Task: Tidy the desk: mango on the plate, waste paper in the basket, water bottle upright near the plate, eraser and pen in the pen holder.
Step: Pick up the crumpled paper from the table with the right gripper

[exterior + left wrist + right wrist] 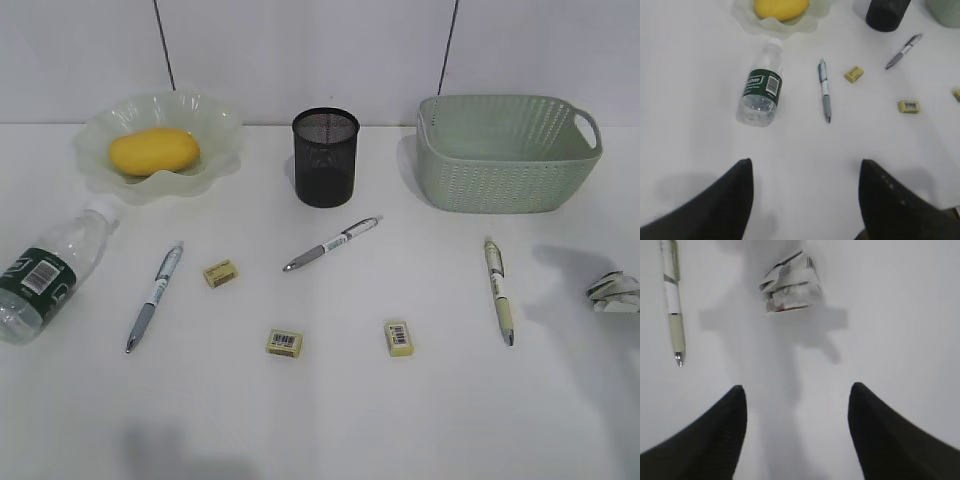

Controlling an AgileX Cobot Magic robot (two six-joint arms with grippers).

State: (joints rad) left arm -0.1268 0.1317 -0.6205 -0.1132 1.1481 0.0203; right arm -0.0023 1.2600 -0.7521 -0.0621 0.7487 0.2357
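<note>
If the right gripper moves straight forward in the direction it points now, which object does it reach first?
Most likely the waste paper: it lies on the desk almost straight ahead of the open right gripper, nothing between. The pen stays off to the left.

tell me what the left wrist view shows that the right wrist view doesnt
Only the left wrist view: the lying water bottle, the mango on the plate, the pen holder, yellow erasers and two grey pens.
Only the right wrist view: the waste paper and a greenish pen.
Both: the white desk and an open hand.
</note>
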